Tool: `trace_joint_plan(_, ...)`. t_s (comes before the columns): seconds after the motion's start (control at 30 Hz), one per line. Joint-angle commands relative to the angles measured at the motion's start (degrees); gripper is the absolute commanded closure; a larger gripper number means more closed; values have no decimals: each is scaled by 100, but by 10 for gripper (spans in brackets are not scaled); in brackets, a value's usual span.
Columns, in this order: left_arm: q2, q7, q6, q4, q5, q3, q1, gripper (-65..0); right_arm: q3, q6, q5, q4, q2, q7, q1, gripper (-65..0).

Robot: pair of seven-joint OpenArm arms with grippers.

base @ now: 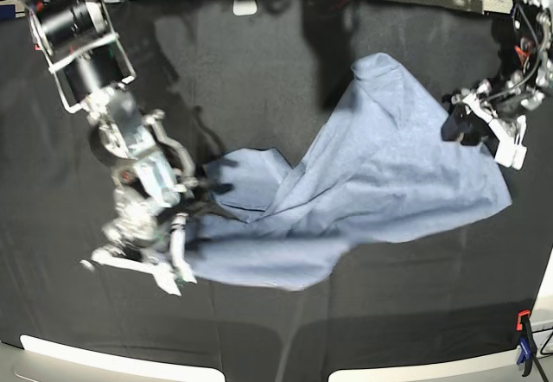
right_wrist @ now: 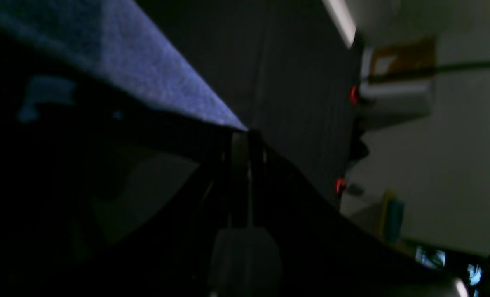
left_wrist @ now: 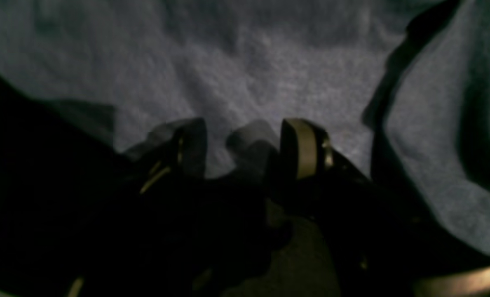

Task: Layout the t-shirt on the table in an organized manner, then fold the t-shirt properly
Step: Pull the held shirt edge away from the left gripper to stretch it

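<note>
I can't read any text, label, brand or number in my three views. The t-shirt (base: 380, 175) shows me only plain blue-grey cloth with no lettering facing the cameras, and the small blue patches in my right wrist view are too blurred to make out.

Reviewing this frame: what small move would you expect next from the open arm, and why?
Probably the left gripper eases down and closes on the t-shirt edge. Its jaws stand open just over the cloth, while the right gripper is shut on the opposite end, and the shirt lies bunched, not yet spread flat on the table.
</note>
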Motion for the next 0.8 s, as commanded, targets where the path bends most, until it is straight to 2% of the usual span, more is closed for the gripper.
trace_joint_plan(0.0,-90,79,-41,92,-295,-35,-22,-267,142,-46,-170,109,50,31,168,0)
trace_joint_plan(0.13,-11,973,-41,98,-938,-37,46,-267,302,-46,-151,109,118,31,111,0)
trace_joint_plan(0.3,2,761,-11,98,-787,-37,70,-267,302,-46,-151,109,125,28,94,0)
trace_joint_plan(0.43,120,466,813,96,170,-37,46,-267,304,-20,-177,111,127,28,-42,0)
trace_joint_plan(0.53,291,269,1246,96,793,-37,57,-258,304,98,-269,116,127,28,-192,0)
trace_joint_plan(0.57,343,155,1268,96,988,-37,57,-225,304,109,-350,118,129,28,-249,0)
trace_joint_plan(0.6,385,-4,1266,96,1209,-37,57,-164,304,109,-439,146,136,26,-310,0)
trace_joint_plan(0.67,398,-380,1266,96,1665,-37,57,0,315,109,-516,278,229,26,-452,0)
trace_joint_plan(0.73,345,-811,1338,96,2203,-37,42,0,404,109,-507,496,385,24,-629,0)
trace_joint_plan(0.77,297,-966,1484,96,2444,-37,35,0,490,109,-474,614,459,24,-737,0)
